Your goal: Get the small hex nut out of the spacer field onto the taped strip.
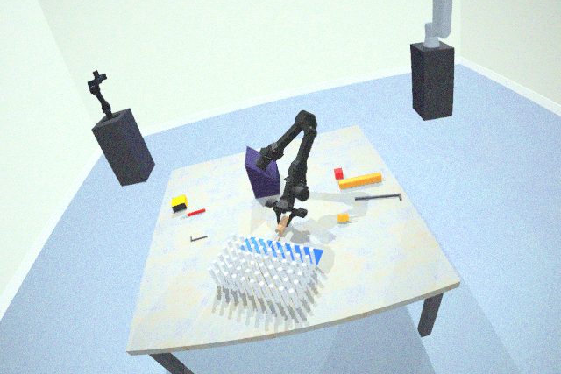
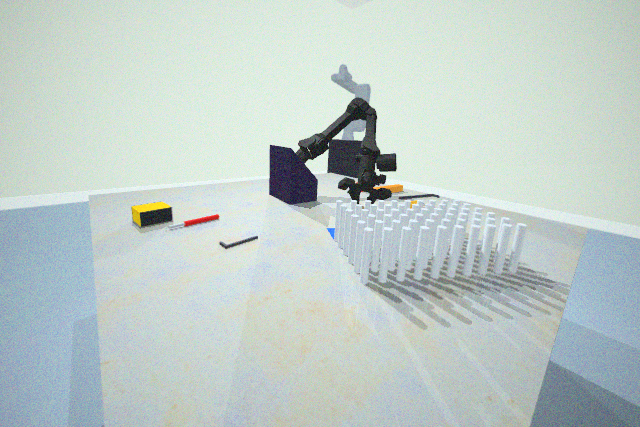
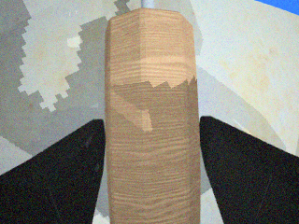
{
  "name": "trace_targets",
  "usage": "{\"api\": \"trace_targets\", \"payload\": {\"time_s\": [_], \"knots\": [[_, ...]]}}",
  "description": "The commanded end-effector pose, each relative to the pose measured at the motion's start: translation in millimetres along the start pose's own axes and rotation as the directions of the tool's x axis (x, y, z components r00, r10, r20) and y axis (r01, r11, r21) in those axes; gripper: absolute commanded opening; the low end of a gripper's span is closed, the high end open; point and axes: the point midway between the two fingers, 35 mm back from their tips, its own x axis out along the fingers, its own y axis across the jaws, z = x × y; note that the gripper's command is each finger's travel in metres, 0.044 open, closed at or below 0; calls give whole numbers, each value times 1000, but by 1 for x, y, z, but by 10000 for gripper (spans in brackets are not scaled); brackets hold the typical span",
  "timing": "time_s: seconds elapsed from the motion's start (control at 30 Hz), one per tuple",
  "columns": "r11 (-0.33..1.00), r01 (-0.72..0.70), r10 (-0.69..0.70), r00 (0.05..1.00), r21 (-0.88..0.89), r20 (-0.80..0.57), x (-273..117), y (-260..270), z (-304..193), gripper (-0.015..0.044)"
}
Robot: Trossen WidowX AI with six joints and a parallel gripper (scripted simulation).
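pincer point(image 1: 284, 222) point(image 3: 152, 129) of a black robot arm point(image 1: 296, 171) point(image 2: 369, 135) is clamped on a wooden handle point(image 1: 281, 226) point(image 3: 151, 117) beside the blue taped strip point(image 1: 318, 256) point(image 2: 330, 232), its two fingers pressed to opposite sides of the wood. a thin grey shaft point(image 3: 148, 4) runs out of the handle's far end, toward the field of upright white spacers point(image 1: 267, 272) point(image 2: 439, 251). the hex nut cannot be made out among the crowded spacers; where it lies, and whether the tool's tip touches it, cannot be told from these views. elsewhere on the table point(image 1: 181, 315) point(image 2: 232, 339) lie a small black hooked rod point(image 1: 199, 237) point(image 2: 238, 242), a red-handled tool point(image 1: 195, 213) point(image 2: 201, 220) and a yellow and black block point(image 1: 179, 203) point(image 2: 151, 214). across from them are a longer black hooked rod point(image 1: 378, 196) point(image 2: 419, 196), an orange bar point(image 1: 360, 180) point(image 2: 392, 188), a red cube point(image 1: 338, 173) and a small orange block point(image 1: 343, 218), perhaps the handle of another tool.
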Motion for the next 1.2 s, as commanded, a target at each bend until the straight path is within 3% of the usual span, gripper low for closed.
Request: {"api": "trace_targets", "payload": {"time_s": [0.0, 1.17], "knots": [[1000, 4, -4, 1000, 4, 4, -1, -2, -2, 0], [1000, 4, -4, 1000, 7, 3, -13, -2, -23, 0]]}}
